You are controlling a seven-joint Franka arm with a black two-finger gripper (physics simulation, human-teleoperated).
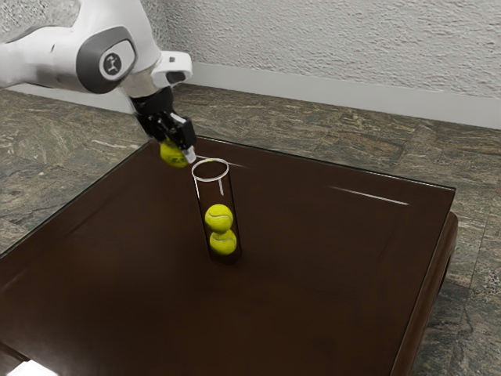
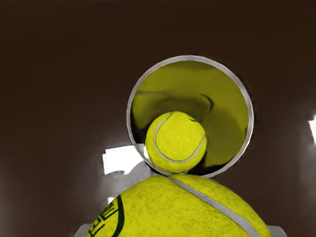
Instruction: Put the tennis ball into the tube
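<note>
- Hanging just beside the tube's mouth, off toward the exterior view's left: tennis ball (image 1: 171,154), not in the tube. Exact height over the rim: can't tell.
- Ball should handle light, springy, hard to damage. Felt ought to grip well, low slip risk. Squeeze will flex it a bit, no harm.
- Best hold: opposite sides at the widest part, underside free so it can enter the tube first. Current hold looks close to that.
- Tool (image 2: 180,230) is closed down on the ball, fingers spread about a ball's width, one each side. Nothing else in it.
- Tube (image 1: 228,169): upright, clear-walled, open top. Wrist view puts the held ball over one edge of the rim, not centered.
- Inside tube, low down: upper ball (image 1: 219,218) resting on lower ball (image 1: 223,242). Looks like room above for a third.
- Around tube: dark glossy surface (image 1: 329,274) under it. Arm (image 1: 109,59) comes in from the exterior view's left, above tube height.
- Step in hand, my read: line up over the tube. Next: shift toward its center, keep above the rim, then lower and release.
- Risk: tube is probably light. Ball or fingertips catching the rim could tip it; off-center release could bounce the ball out.
</note>
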